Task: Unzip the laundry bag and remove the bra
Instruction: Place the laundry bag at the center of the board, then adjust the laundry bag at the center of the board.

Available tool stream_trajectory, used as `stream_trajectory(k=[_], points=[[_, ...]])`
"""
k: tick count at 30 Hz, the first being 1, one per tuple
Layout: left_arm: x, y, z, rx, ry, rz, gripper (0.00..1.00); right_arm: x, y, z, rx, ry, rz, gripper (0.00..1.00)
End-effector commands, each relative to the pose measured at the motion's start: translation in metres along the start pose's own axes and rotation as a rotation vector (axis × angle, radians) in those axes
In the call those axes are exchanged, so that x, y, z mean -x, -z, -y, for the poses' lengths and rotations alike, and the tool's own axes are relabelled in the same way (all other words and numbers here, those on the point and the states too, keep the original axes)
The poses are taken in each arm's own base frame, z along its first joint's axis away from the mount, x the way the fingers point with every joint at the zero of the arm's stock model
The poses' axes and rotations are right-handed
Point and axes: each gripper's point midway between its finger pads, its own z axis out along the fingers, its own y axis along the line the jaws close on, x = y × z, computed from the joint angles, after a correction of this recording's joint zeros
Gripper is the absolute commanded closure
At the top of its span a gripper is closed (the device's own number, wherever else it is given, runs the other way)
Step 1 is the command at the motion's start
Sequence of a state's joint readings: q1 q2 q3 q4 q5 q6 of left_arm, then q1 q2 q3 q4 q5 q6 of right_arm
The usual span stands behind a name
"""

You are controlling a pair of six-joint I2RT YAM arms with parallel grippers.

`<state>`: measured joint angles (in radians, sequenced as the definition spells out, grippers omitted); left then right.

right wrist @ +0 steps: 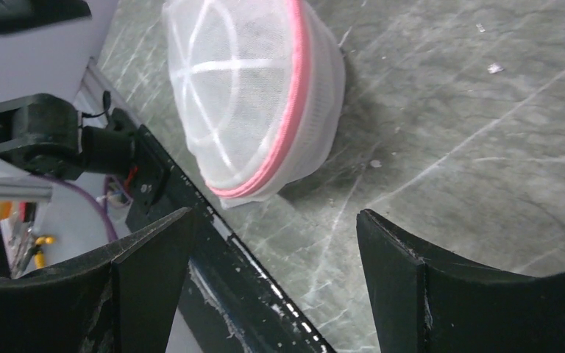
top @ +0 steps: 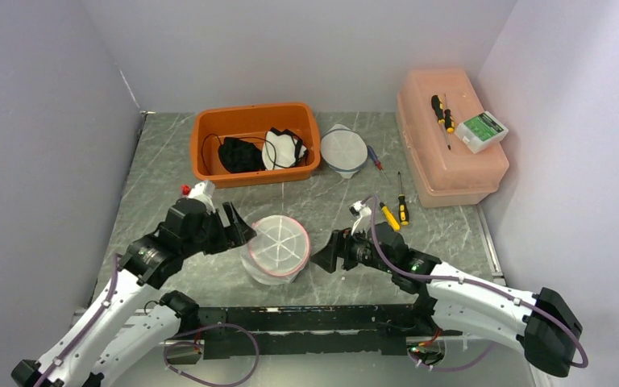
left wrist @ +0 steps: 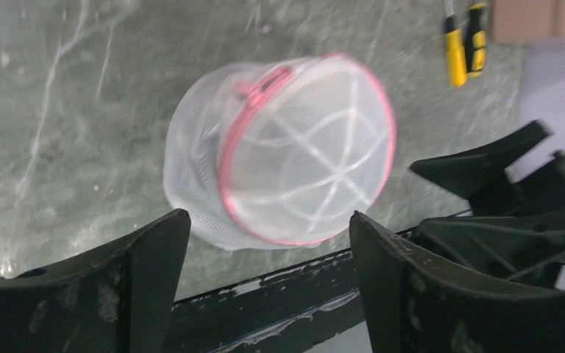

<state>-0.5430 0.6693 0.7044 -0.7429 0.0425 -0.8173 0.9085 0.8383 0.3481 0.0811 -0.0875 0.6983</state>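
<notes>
Both empty and wide, left gripper (top: 235,227) and right gripper (top: 328,251) flank the bag (top: 278,248) at lower centre; I judge it light, floppy mesh, best pinched at the pink zip tab (left wrist: 251,87).

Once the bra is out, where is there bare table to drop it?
Bare table lies left of the orange bin, up to the wall, and in the strip between that bin and the pink-rimmed laundry bag. Crowded: the right side, with the blue-rimmed mesh bag, screwdrivers and pink storage box.
</notes>
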Motion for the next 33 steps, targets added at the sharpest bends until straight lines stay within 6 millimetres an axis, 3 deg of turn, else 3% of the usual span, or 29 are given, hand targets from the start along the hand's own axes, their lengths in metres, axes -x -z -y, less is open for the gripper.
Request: stream_trajectory(k=[1,4,7,11,15,20,23,27,33], points=[[0.04,0.02,0.028,-0.057,-0.103,0.121,0.1,0.018,0.0,-0.039,0.147,-0.012,0.011,0.16],[0.059,0.007,0.056,-0.126,-0.265,0.113,0.07,0.013,-0.002,-0.042,0.166,-0.035,-0.02,0.16],[0.064,-0.012,0.091,-0.229,-0.429,-0.001,0.07,0.008,-0.002,-0.043,0.182,-0.058,-0.04,0.16],[0.056,-0.038,0.109,-0.303,-0.57,-0.191,0.07,0.004,0.006,-0.04,0.19,-0.048,-0.037,0.16],[0.051,-0.07,0.102,-0.288,-0.663,-0.286,0.06,-0.008,0.015,-0.034,0.193,-0.022,-0.055,0.15],[0.033,-0.099,0.099,-0.32,-0.662,-0.45,0.06,-0.017,0.014,-0.029,0.198,-0.03,-0.073,0.15],[0.025,-0.104,0.097,-0.337,-0.645,-0.464,0.06,-0.01,0.008,-0.028,0.173,-0.028,-0.052,0.14],[0.013,-0.104,0.091,-0.341,-0.61,-0.5,0.14,0.005,-0.004,-0.03,0.157,-0.057,-0.011,0.15],[-0.013,-0.107,0.079,-0.343,-0.577,-0.574,0.21,0.009,-0.026,-0.038,0.181,-0.103,-0.025,0.2]])
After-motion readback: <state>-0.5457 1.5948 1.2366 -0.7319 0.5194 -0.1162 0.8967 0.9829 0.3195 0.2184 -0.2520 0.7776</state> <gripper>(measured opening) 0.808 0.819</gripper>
